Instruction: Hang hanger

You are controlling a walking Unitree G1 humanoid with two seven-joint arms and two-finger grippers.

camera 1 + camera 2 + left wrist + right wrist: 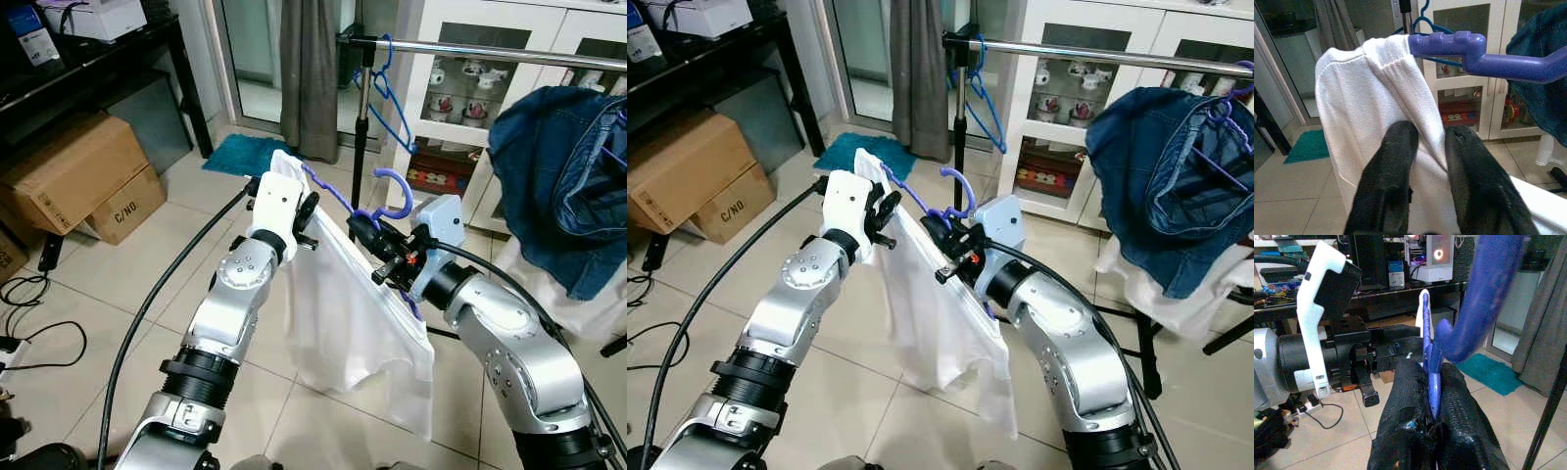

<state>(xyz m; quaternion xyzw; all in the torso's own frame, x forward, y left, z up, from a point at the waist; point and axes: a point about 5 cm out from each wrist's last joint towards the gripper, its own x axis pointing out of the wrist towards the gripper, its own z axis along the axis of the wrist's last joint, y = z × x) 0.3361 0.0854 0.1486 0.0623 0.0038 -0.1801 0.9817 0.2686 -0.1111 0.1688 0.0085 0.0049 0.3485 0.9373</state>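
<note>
Right claw (377, 235) clenched on the purple hanger (1484, 54) just below its hook (395, 191). Left claw (1422, 147) is open around the white shirt (358, 323) at the hanger's far shoulder. Hanger's long axis runs claw to claw, hook pointing up. Clothes rail (490, 52) sits above and beyond the right claw, well apart. Right arm is nearer, so I'd judge it leads the lift.

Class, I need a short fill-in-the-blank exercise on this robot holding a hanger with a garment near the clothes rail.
1. The right gripper is shut on the ____ hanger.
2. The left gripper is open around the ____ garment.
3. The denim jacket hangs from the ____ rail.

Missing words: purple; white; metal
</note>
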